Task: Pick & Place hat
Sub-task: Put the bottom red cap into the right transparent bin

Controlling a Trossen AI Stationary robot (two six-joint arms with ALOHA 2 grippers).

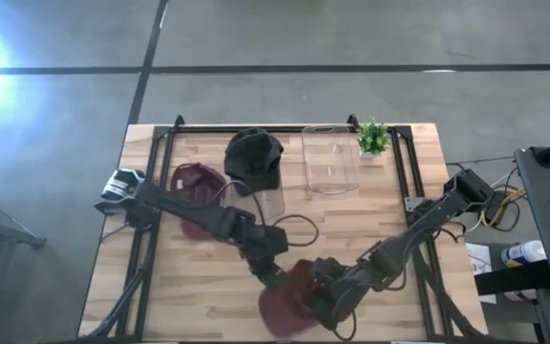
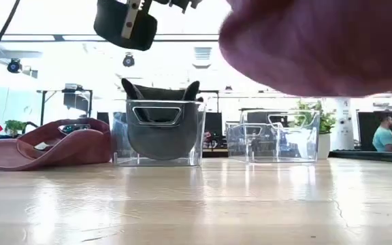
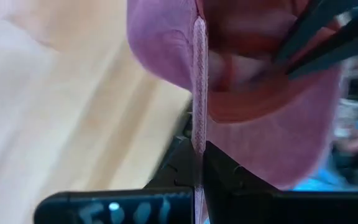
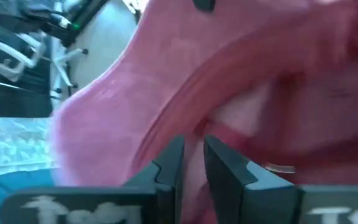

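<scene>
Two clear bins stand at the far side of the wooden worktop (image 1: 199, 296). The left clear bin (image 1: 266, 194) holds a dark hat (image 1: 253, 158), which rises above its rim; in the low view the hat's dark body shows through the bin's front wall. The right clear bin (image 1: 329, 159) has nothing visible inside, and a small potted plant (image 1: 372, 138) stands just beside it. A second maroon hat (image 1: 197, 182) lies on the worktop to the left of the bins.

The maroon hat (image 1: 289, 296) of the task is held up off the worktop at its near edge, between the two arms. The left gripper (image 1: 277, 280), its arm reaching diagonally from the left side, has its fingers (image 3: 229, 177) pressed together on the hat's thin edge. The right gripper (image 1: 325, 298), its arm stretching in from the right side, has its slightly open fingers at the same hat, with no fold pinched between them.
</scene>
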